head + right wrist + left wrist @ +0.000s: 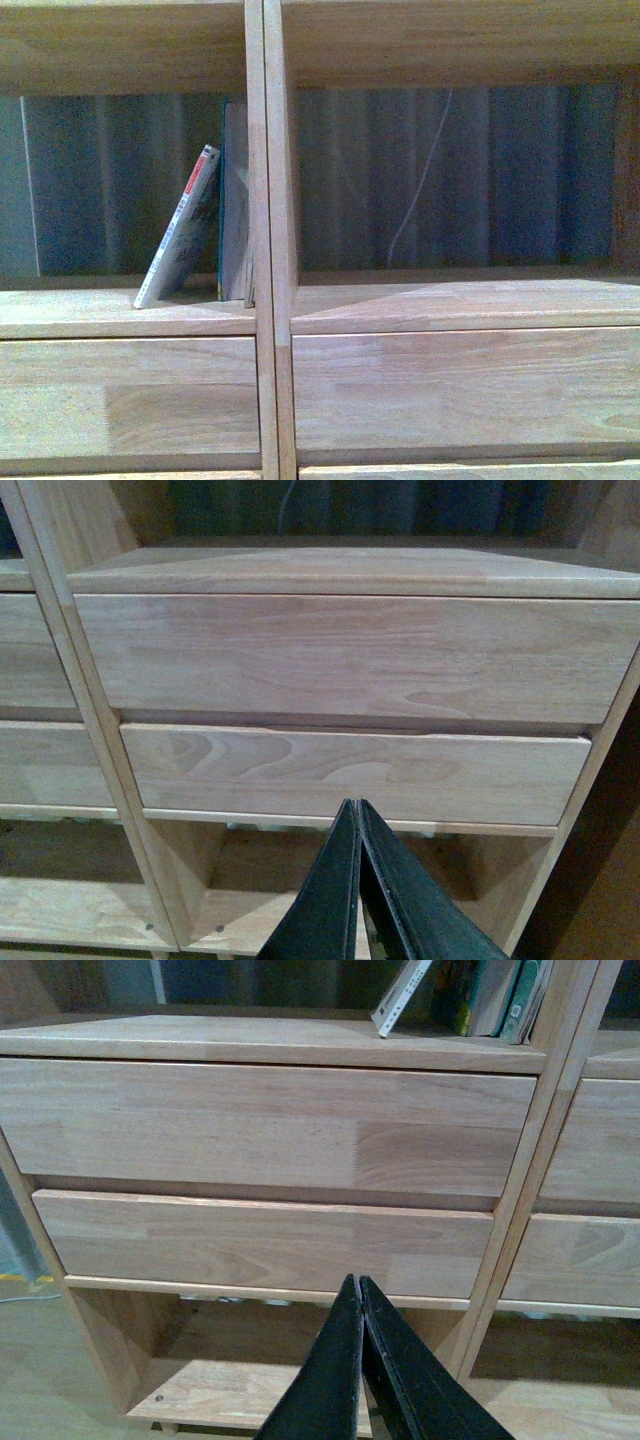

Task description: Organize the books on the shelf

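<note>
Two columns make up the wooden shelf (pixel 270 300). In its left bay a teal book (pixel 236 200) stands upright, and a thin white book (pixel 180 230) leans on it. Both the left end effector (pixel 361 1295) and right end effector (pixel 359 815) are closed and empty, low before the drawers (pixel 355 655).

In the shelf's (pixel 265 300) left bay, a thin paperback (pixel 180 232) was leaned rightward against an upright book (pixel 234 205) set beside the central divider (pixel 270 150). Drawers (pixel 130 395) were placed below both bays.
</note>
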Controlling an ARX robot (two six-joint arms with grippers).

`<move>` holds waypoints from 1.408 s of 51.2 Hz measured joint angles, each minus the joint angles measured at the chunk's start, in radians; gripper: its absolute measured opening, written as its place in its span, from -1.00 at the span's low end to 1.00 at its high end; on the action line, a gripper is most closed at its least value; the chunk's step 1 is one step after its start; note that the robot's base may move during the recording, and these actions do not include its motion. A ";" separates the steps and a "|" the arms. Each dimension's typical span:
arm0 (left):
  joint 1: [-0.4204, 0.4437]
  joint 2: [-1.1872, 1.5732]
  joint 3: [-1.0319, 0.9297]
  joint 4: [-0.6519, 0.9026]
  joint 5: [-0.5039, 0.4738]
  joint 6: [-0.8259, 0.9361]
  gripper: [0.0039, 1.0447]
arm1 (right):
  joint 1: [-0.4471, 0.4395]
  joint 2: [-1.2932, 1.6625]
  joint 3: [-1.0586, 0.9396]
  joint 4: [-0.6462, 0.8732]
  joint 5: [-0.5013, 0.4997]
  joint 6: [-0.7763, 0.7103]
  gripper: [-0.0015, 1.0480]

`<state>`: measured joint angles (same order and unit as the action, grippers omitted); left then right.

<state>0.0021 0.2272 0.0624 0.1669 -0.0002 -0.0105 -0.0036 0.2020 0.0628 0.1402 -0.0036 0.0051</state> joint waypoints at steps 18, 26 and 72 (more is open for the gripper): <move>0.000 -0.215 -0.050 -0.165 -0.003 0.001 -0.96 | 0.000 -0.191 -0.050 -0.142 0.000 -0.001 -0.94; 0.000 -0.220 -0.050 -0.166 -0.001 0.001 -0.96 | 0.000 -0.195 -0.050 -0.142 0.000 -0.001 -0.94; 0.000 -0.221 -0.050 -0.166 -0.001 0.003 0.87 | 0.000 -0.196 -0.050 -0.142 0.000 -0.002 0.86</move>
<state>0.0017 0.0063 0.0128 0.0013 -0.0013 -0.0078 -0.0032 0.0063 0.0132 -0.0013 -0.0036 0.0029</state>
